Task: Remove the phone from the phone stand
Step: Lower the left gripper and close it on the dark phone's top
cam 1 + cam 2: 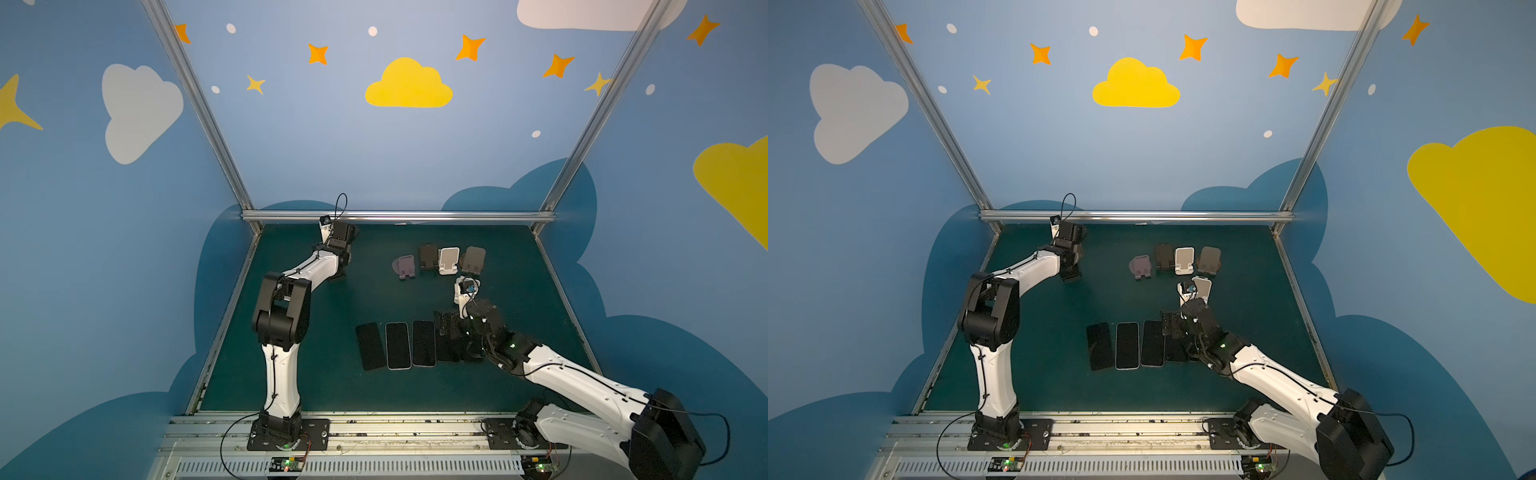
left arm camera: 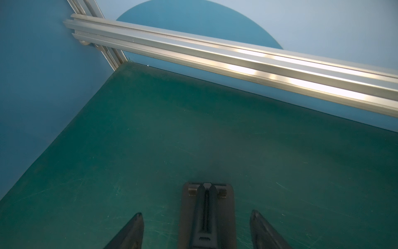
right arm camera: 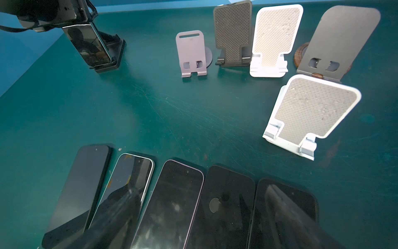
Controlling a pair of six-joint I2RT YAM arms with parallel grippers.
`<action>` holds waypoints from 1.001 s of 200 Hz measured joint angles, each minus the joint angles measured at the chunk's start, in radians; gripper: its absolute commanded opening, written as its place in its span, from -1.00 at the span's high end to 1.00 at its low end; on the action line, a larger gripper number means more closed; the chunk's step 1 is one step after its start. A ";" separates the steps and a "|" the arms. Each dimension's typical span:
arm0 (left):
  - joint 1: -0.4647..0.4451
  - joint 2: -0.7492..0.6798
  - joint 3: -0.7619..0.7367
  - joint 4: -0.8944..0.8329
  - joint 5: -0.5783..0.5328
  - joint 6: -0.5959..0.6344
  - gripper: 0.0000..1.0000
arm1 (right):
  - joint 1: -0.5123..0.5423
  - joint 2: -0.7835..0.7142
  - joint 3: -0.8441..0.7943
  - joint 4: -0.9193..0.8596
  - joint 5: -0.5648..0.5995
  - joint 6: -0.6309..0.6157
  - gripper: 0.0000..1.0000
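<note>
Leaning on the black phone stand (image 3: 112, 55) at the mat's (image 3: 150, 107) far-left side: phone (image 3: 88, 46), left gripper (image 1: 340, 269) at its top edge. Fingers (image 2: 133, 230) apart; cannot tell whether they grip. Right gripper (image 1: 445, 328) wide, empty, above the row of flat phones (image 3: 172, 204).

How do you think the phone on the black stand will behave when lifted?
The phone looks rigid, with a glossy screen, so probably slippery. It leans against the black stand, so it should lift free, though that small stand might shift.
</note>
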 measured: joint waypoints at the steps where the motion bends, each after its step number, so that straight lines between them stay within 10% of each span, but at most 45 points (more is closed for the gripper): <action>1: 0.000 0.000 0.000 0.000 0.000 0.000 -0.49 | 0.000 0.000 0.000 0.000 0.000 0.000 -0.82; 200: -0.003 -0.067 -0.044 -0.031 0.031 0.053 -0.34 | 0.000 -0.007 0.000 -0.016 -0.017 0.016 -0.82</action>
